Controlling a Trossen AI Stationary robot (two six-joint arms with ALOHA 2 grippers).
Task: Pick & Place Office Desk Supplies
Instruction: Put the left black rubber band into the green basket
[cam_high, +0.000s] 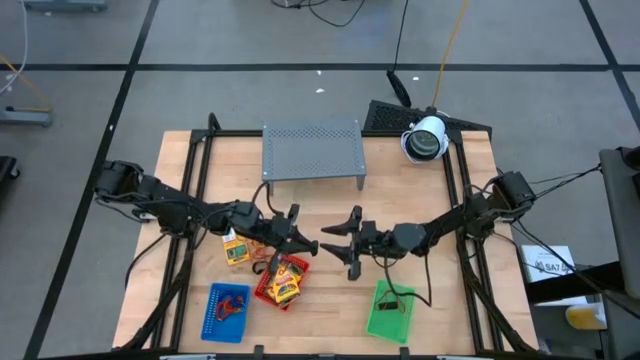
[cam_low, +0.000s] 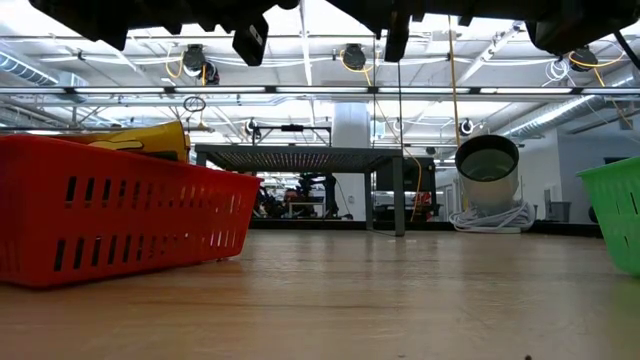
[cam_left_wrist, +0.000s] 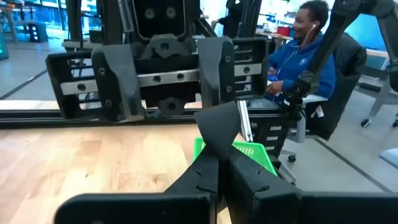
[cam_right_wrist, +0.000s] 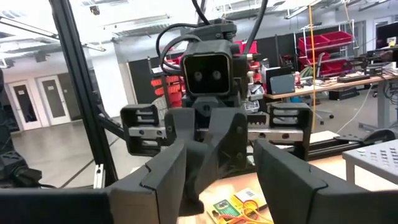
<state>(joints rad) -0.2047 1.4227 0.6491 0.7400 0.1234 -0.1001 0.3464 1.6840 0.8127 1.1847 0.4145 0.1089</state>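
Yellow-orange packets (cam_high: 285, 280) lie in the red mesh tray (cam_high: 262, 290). One more packet (cam_high: 236, 250) lies flat on the table left of it, and rubber-band loops (cam_high: 232, 305) lie in the blue tray (cam_high: 212, 325). My left gripper (cam_high: 308, 243) hovers above the red tray, pointing level toward the table's right, shut (cam_left_wrist: 217, 127), with a black object showing between its fingers. My right gripper (cam_high: 335, 245) faces it from the right, open (cam_right_wrist: 221, 155). Its fingers stand on either side of the left gripper's tips, apart from them.
A green mesh tray (cam_high: 390, 312) stands near the front right. The grey perforated rack (cam_high: 312, 152) stands at the back middle, with a white cylindrical device (cam_high: 425, 140) to its right. A person in blue (cam_left_wrist: 305, 59) sits beyond the table's right side.
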